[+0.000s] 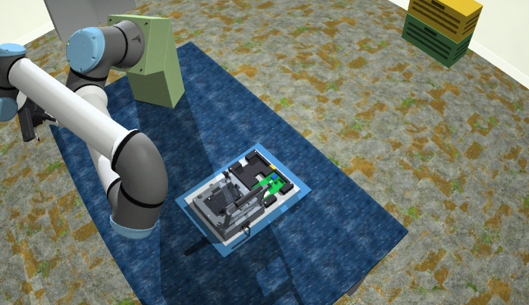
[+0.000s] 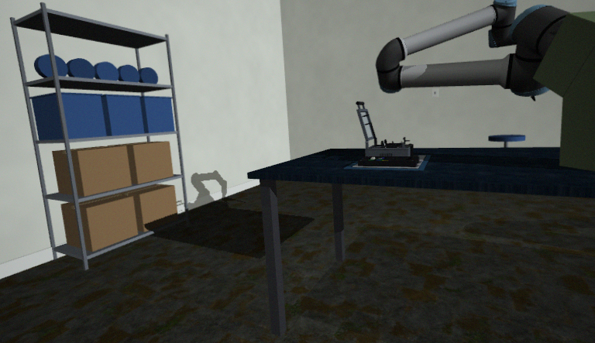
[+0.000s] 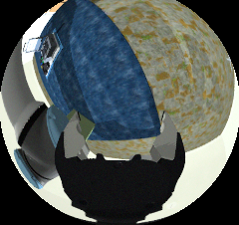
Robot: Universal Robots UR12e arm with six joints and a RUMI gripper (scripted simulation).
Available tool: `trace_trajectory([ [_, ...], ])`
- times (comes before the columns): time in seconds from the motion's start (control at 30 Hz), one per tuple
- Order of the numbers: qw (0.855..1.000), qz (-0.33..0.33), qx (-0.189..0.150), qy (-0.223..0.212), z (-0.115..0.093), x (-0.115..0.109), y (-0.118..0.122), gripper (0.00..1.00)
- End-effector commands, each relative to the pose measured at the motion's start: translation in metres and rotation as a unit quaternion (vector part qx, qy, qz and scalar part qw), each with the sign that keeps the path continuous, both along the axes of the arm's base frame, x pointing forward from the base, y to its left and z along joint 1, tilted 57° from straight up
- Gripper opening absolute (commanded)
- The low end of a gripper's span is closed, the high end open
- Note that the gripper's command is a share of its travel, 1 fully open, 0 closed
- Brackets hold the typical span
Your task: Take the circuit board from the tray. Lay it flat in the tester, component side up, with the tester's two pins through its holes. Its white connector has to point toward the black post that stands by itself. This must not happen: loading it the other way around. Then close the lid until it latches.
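Note:
The green circuit board (image 1: 269, 184) lies in the black tray (image 1: 259, 171) on a white plate on the blue table. The grey tester (image 1: 228, 206) stands next to the tray, its lid (image 2: 366, 125) raised upright. The tester and tray also show small in the wrist view (image 3: 47, 51). My gripper (image 3: 120, 112) (image 1: 29, 124) is open and empty, far from them, off the table's far corner near the arm's base. The pins and the lone black post are too small to make out.
A green pedestal (image 1: 156, 64) holds the arm at the table's end. The arm's elbow (image 1: 134, 184) hangs beside the tester. A yellow and green crate stack (image 1: 442, 20) stands by the wall. A shelf with boxes (image 2: 101, 133) is far left.

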State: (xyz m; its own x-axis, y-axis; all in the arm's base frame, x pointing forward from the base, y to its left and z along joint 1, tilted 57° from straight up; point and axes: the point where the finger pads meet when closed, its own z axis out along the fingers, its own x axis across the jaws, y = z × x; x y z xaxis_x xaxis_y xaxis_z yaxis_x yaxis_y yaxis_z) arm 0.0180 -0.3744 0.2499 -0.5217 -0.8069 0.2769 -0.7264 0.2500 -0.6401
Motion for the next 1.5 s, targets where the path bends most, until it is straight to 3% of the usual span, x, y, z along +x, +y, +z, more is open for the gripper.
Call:
trace_trajectory([
  [0.0, 1.0, 0.002, 0.001, 0.0, 0.001, 0.001, 0.0, 1.0],
  [1.47, 1.0, 0.019, 0.019, -0.003, 0.003, 0.013, 0.004, 1.0],
])
